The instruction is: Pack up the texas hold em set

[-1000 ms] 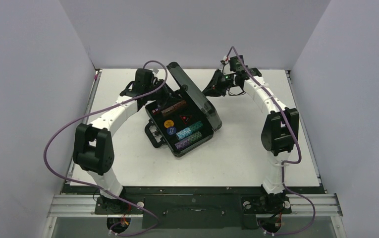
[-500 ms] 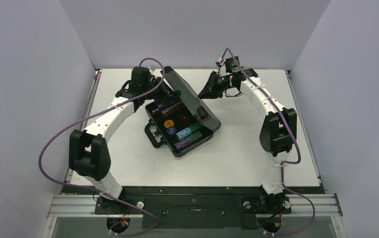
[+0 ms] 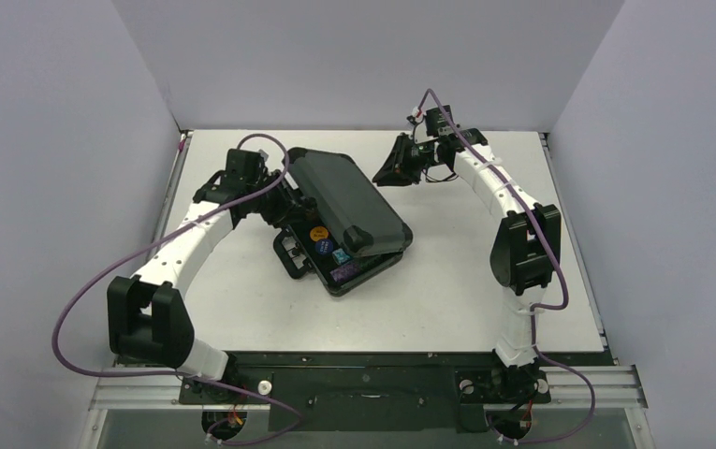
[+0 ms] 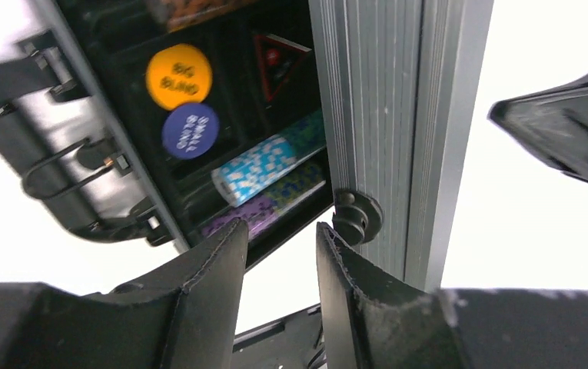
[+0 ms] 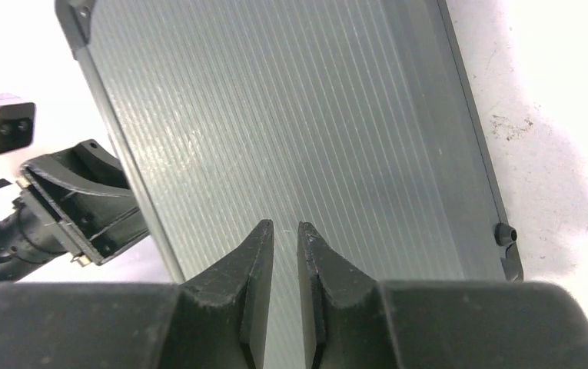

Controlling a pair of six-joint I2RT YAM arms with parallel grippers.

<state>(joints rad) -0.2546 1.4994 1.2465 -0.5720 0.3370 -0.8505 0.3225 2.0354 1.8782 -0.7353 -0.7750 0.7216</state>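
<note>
Briefcase [image 3: 354,279] mid-tabletop [image 3: 447,281], lid [image 3: 346,195] tilted low over base, not fully closed. Teal chips [image 4: 264,163], purple chips [image 4: 244,219], yellow disc [image 4: 178,75], blue disc [image 4: 189,129] inside. Left jaws at lid's edge, spread, empty. Right jaws beyond lid, nearly pressed together, empty.

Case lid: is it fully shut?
No, partly open. The lid slants up, and chips and a yellow disc show underneath.
</note>
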